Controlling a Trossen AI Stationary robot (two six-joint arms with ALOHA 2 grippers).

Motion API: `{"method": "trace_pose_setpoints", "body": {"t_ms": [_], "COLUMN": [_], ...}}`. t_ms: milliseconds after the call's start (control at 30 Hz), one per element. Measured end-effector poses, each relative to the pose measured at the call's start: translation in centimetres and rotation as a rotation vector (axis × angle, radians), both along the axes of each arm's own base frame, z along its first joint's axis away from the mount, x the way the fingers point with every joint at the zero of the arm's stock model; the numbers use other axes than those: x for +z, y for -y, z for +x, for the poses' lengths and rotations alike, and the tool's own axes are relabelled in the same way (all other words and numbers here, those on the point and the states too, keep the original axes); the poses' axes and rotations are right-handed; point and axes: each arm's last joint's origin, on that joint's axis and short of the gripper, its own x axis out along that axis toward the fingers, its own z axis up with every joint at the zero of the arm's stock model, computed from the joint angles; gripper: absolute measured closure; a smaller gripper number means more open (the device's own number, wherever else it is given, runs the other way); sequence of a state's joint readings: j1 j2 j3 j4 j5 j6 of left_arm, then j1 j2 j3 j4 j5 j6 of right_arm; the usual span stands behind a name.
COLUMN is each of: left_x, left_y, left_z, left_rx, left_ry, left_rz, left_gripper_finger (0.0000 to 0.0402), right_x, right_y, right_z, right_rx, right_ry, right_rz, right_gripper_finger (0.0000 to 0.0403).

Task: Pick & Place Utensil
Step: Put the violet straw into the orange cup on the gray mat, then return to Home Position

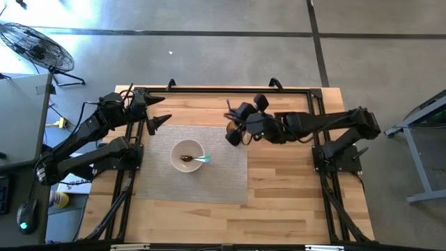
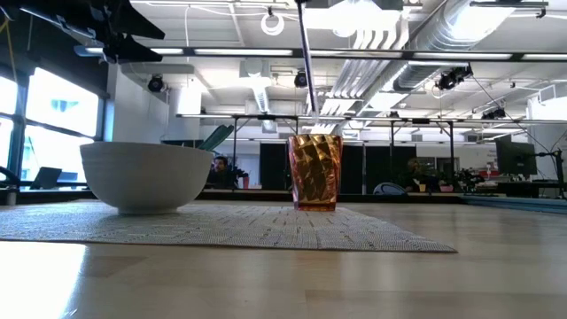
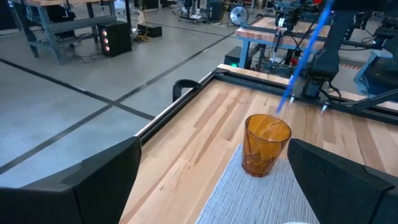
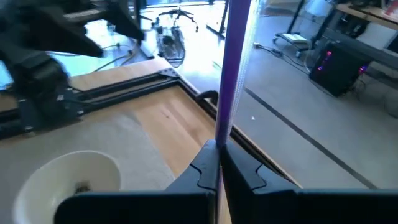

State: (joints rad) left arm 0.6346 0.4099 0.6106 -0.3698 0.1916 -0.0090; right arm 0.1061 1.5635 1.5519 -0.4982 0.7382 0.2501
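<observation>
My right gripper (image 1: 235,130) hovers over the far right corner of the grey mat (image 1: 209,183), shut on a thin blue-purple utensil (image 2: 307,66). The utensil's pale lower end (image 3: 282,104) hangs at about rim height over the orange faceted cup (image 3: 265,144), which stands upright on the mat (image 2: 266,232). In the high view the gripper mostly hides the cup. A white bowl (image 1: 188,155) in the mat's middle holds a teal utensil (image 1: 201,160) and something brown. My left gripper (image 1: 157,116) waits open above the mat's far left corner. My right gripper pinches the utensil's handle (image 4: 222,134) between its two shut fingers (image 4: 202,168). The shaft runs on along the fingers and past their tips. It comes slanting down from the table's right. The utensil is lifted clear and hangs nearly upright, its lower end (image 2: 321,129) over the cup's mouth.
Black frame rails (image 1: 223,90) run along the table's far edge and both sides. Bare wood (image 1: 293,188) lies right of and in front of the mat. A fan (image 1: 35,45) and a desk stand on the floor beyond the left side.
</observation>
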Motion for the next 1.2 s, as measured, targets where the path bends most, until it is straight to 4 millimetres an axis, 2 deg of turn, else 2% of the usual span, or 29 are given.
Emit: {"method": "trace_pose_setpoints", "body": {"t_ms": [67, 367, 567, 700, 933, 1200], "left_x": [0.0, -0.1, 0.0, 0.0, 0.0, 0.1], "left_y": [0.0, 0.0, 0.0, 0.0, 0.1, 0.1], "left_z": [0.0, 0.0, 0.0, 0.0, 0.0, 0.0], "left_rx": [0.0, 0.0, -0.015, 0.001, -0.001, -0.005], "left_ry": [0.0, -0.006, 0.0, 0.042, 0.063, 0.053], "left_rz": [0.0, -0.005, -0.009, -0.09, -0.142, -0.089], "left_gripper_finger": [0.0002, 0.0002, 0.0002, 0.0002, 0.0002, 0.0002], "right_x": [-1.0, -7.5, -9.9, -11.0, -11.4, -9.0], "right_y": [0.5, 2.3, 4.2, 5.0, 5.1, 4.9], "right_z": [0.1, -0.9, -1.4, -1.8, -1.9, -3.4], "right_rx": [-0.011, -0.017, 0.011, -0.028, -0.018, 0.023], "right_ry": [0.016, 0.116, 0.148, 0.149, 0.149, 0.221], "right_rz": [0.005, 0.056, 0.081, 0.126, 0.151, 0.165], "right_gripper_finger": [0.0402, 0.04, 0.0399, 0.0392, 0.0335, 0.0269]}}
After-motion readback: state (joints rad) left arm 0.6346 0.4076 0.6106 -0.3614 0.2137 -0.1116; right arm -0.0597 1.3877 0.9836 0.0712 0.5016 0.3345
